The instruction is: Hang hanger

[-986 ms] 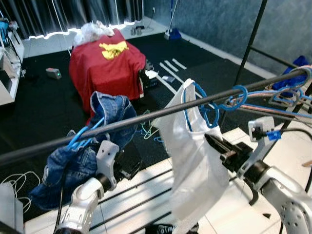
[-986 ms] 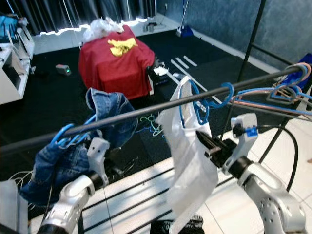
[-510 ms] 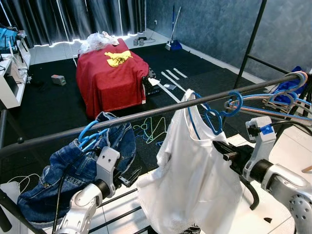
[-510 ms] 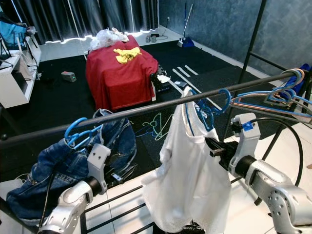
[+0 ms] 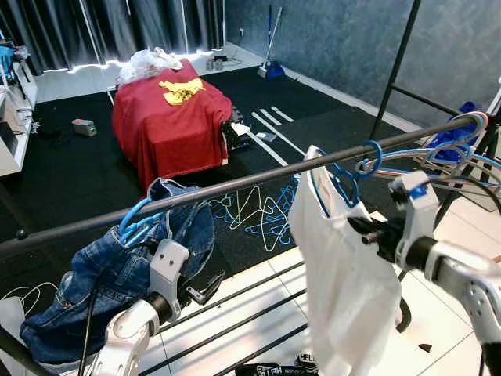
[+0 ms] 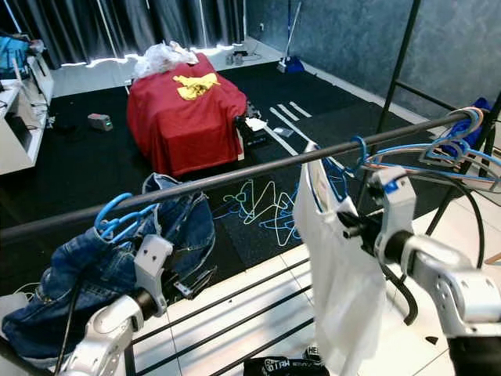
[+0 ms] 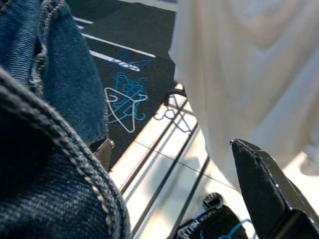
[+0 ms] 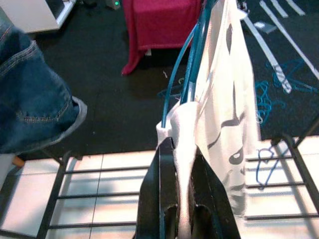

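Dark curtains and a blue-grey wall close off a room whose black carpet (image 5: pixel 70 168) gives way to white tiles near the robot, and a dark clothes rail (image 5: pixel 235 185) runs across the foreground from the low left end up to the right end. Near the rail's right end a blue hanger (image 5: pixel 338 184) carrying a white shirt (image 5: pixel 344 282) hooks over the bar, the shirt hanging down toward the tiles. The right gripper (image 8: pixel 178 167) has its two black fingers pressed narrowly together on the shirt's shoulder fabric, just below the rail. A bunch of bare hangers (image 5: pixel 450 153) crowds the rail's far right end. Toward the rail's left end a pair of blue jeans (image 5: pixel 117 274) hangs from another blue hanger (image 5: pixel 139 221). The left gripper (image 7: pixel 172 164) sits low beside the jeans with its fingers spread wide and nothing between them, denim close against one finger. On the carpet beyond the rail stands a piece of furniture draped in a red cloth (image 5: pixel 172 113), and loose hangers (image 5: pixel 254 215) lie scattered on the carpet's edge by the tiles.
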Tool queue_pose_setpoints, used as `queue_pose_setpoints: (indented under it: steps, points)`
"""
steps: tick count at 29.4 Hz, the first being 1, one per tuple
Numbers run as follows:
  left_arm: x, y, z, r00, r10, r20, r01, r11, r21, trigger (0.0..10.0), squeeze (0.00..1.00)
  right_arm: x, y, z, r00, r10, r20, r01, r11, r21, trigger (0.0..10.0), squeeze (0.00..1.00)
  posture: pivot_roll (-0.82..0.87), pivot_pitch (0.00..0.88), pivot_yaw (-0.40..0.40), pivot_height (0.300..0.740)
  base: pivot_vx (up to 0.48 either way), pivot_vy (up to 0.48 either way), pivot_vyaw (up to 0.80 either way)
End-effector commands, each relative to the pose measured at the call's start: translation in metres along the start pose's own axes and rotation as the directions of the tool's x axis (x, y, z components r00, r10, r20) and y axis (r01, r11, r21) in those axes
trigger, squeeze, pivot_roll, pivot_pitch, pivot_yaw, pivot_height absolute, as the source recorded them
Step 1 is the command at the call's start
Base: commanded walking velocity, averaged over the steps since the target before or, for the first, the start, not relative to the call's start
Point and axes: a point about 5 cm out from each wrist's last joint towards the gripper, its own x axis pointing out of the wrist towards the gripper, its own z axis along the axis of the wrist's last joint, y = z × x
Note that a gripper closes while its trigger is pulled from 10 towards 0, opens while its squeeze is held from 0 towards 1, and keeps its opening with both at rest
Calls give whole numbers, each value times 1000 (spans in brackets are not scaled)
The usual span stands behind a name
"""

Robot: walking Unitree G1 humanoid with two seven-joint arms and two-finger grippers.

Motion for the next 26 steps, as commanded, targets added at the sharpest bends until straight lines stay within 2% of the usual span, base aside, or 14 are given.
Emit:
queue_pose_setpoints:
  steps: [1,4,9,11,14,18,19,21,22,25,26]
  points:
    - [-6,5,-2,1000,13,-21,-13,1000,7,10000,0,3,-1,-2,1000,-9,-24,9,1000,-2,10000,0,33,71,23,740,0,0,0]
    - [-13,7,-1,999,28,-27,-28,1000,-3,10000,0,12,-5,-10,995,-24,-95,25,1000,2,10000,0,53,90,24,740,0,0,0]
    - [-17,8,-1,999,36,-30,-36,999,-7,10000,0,17,-9,-12,992,-33,-118,34,999,3,10000,0,62,100,26,740,0,0,0]
    - [-21,9,0,998,49,-33,-49,999,-13,10000,0,24,-12,-14,989,-37,-142,36,999,-8,10000,0,76,107,25,740,0,0,0]
    - [-24,11,1,997,76,-34,-77,997,-31,10000,0,33,-8,-18,985,-11,-172,6,999,-33,10000,0,81,110,23,740,0,0,0]
    - [-25,12,2,996,88,-31,-89,995,-45,10000,0,35,-5,-21,983,10,-181,-18,999,-46,10000,0,80,109,22,740,0,0,0]
    - [-26,13,2,995,95,-27,-97,993,-63,10000,0,36,-2,-24,984,22,-176,-31,998,-49,10000,251,79,108,21,740,0,0,0]
    - [-26,13,2,995,95,-27,-97,993,-63,10000,0,36,-2,-24,984,22,-176,-31,998,-49,10000,251,79,108,21,740,0,0,0]
    - [-26,12,2,995,95,-19,-97,991,-93,10000,0,34,-1,-27,989,18,-147,-25,998,-51,10000,1000,74,106,22,740,0,0,0]
    - [-26,12,2,995,95,-19,-97,991,-93,10000,0,34,-1,-27,989,18,-147,-25,998,-51,10000,1000,74,106,22,740,0,0,0]
    - [-26,10,2,997,72,-9,-73,989,-129,10000,0,31,-3,-27,997,-1,-81,-3,999,-49,10000,1000,65,103,18,740,0,0,0]
